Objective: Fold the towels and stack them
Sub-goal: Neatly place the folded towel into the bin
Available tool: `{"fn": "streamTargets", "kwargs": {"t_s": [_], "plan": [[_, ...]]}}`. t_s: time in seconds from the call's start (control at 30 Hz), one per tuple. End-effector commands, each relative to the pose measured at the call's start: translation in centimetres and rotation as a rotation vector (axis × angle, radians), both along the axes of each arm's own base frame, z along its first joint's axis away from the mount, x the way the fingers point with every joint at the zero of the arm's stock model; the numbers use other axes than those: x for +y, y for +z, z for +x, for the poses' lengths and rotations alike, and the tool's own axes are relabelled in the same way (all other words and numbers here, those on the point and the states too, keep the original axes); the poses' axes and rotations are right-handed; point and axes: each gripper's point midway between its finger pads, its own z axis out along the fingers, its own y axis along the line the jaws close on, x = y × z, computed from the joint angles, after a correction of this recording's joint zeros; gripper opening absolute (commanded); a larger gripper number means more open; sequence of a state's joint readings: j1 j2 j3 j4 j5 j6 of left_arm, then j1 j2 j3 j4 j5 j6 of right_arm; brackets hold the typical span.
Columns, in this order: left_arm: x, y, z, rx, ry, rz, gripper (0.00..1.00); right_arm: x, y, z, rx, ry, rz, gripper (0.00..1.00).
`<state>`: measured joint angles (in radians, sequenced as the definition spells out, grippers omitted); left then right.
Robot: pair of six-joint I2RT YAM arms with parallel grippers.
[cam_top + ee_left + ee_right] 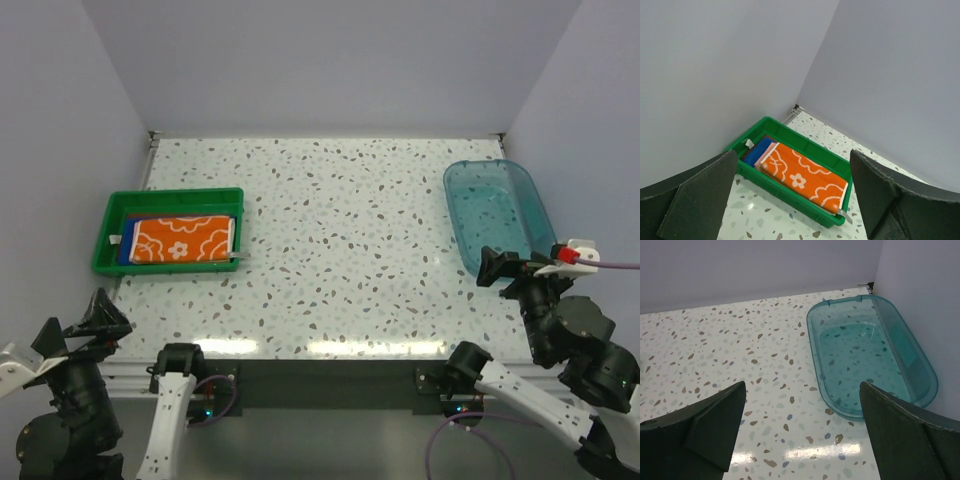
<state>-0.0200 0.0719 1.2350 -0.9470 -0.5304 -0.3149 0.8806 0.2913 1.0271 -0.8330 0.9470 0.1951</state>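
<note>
Left claw [78, 325] spread apart and empty, near side of tray [172, 197], right claw [512, 272] likewise apart, far right of tray, towels [181, 239] stacked inside tray, orange one on top, speckled counter [340, 250]

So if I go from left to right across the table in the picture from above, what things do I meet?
Green tray, with the orange flowery towel lying on top inside it → a wide stretch of bare speckled table → clear blue tub.
</note>
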Motion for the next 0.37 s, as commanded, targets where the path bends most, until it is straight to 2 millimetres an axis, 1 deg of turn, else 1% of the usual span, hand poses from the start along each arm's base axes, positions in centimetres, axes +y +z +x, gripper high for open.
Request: {"fn": "streamTargets", "kwargs": {"t_s": [0.0,0.07,0.1,0.17,0.2,0.33], "plan": [[0.7,-0.3,-1.2,-0.03,0.044,-0.021,1.0,0.4,1.0,0.2,-0.037,0.022,0.008,0.99],[0.7,-0.4,-1.1,-0.027,0.046,-0.022,1.0,0.5,1.2,0.2,-0.042,0.024,0.006,0.99],[0.5,-0.4,-0.7,-0.014,0.033,-0.022,1.0,1.0,1.0,0.4,-0.044,0.046,-0.002,0.99],[0.3,-0.3,-0.5,-0.013,0.024,-0.022,1.0,1.2,1.1,0.5,-0.048,0.052,-0.001,0.99],[0.3,-0.3,-0.5,-0.009,0.021,-0.022,1.0,1.7,1.0,0.6,-0.046,0.072,-0.006,0.99],[0.2,-0.2,-0.7,-0.014,0.015,-0.025,1.0,2.4,1.2,1.0,-0.049,0.085,-0.001,0.99]]}}
